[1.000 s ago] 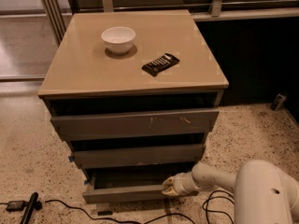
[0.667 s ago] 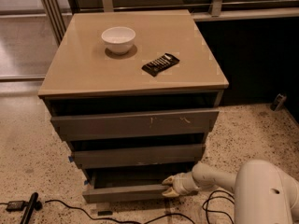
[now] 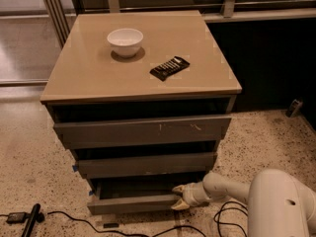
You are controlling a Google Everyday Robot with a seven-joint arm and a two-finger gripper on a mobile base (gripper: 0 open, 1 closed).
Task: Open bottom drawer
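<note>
Your claw (image 3: 178,197) sits at the right end of the bottom drawer (image 3: 133,204), grip impossible to tell; the stiff, handleless front probably slides lightly, best held by its top edge.

Cream-looking gripper (image 3: 176,197) at grey bottom drawer (image 3: 131,204)

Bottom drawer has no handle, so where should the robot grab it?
Probably grip the top edge of the bottom drawer front, coming from the front: it has no handle, but it sits slightly out, leaving that edge free. The gripper is at its right end.
</note>
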